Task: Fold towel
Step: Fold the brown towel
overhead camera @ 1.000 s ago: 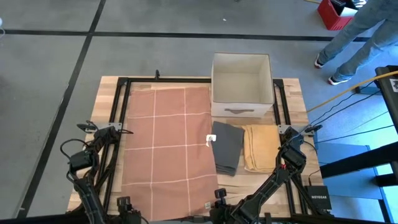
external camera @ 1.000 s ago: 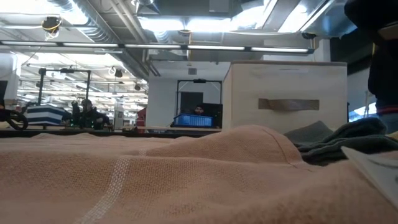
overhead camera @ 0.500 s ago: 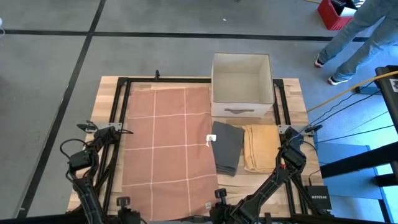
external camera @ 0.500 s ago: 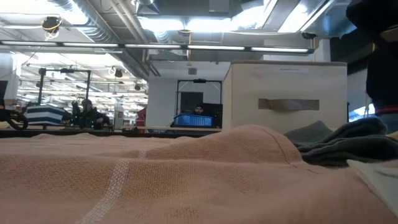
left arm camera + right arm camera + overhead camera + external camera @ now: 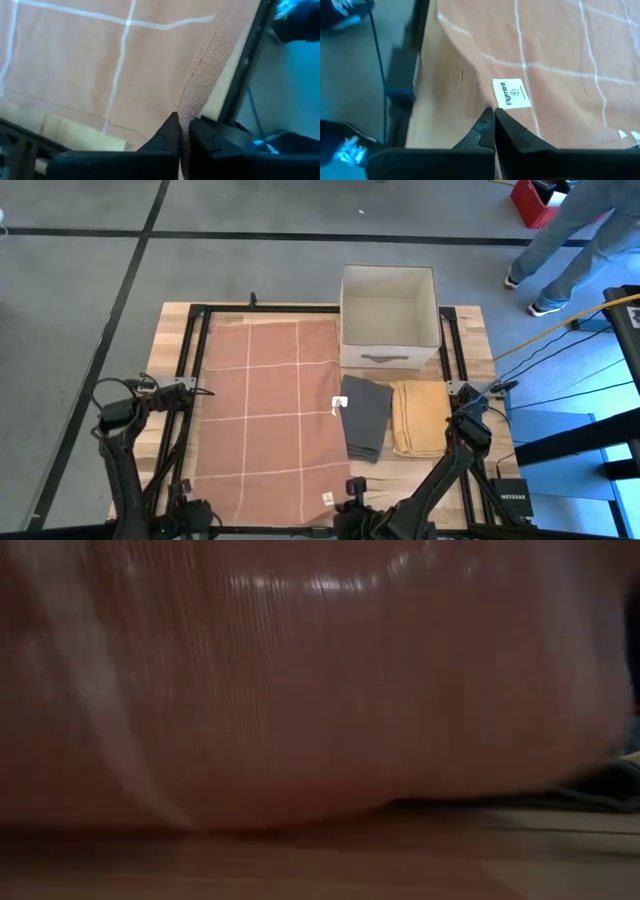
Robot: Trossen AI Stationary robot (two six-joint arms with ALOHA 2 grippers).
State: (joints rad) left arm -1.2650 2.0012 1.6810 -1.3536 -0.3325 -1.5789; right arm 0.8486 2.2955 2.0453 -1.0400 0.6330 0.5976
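A terracotta towel with a white grid lies spread on the wooden table, its far part flat. Its near edge is raised and hangs as a curtain across the low view, sagging to just above the wood. My left gripper is shut at the near left corner. My right gripper is shut at the near right corner, beside a white label. My left gripper pinches the towel's near left corner between its two fingers, coming steeply from above. The hem rises from the fingertips in a bunched fold, lifted off the table. My right gripper pinches the near right corner's hem right beside the label, slanting down from the near side. That corner is lifted clear of the wood.
A white open box stands at the far right of the table. A folded grey towel and a folded yellow towel lie just right of the spread towel. A person walks on the floor beyond the far right.
Both grippers have gone up with the towel's near corners. The near edge, flat on the table before, is lifted and now fills the low view, while the far part has stayed flat where it was.
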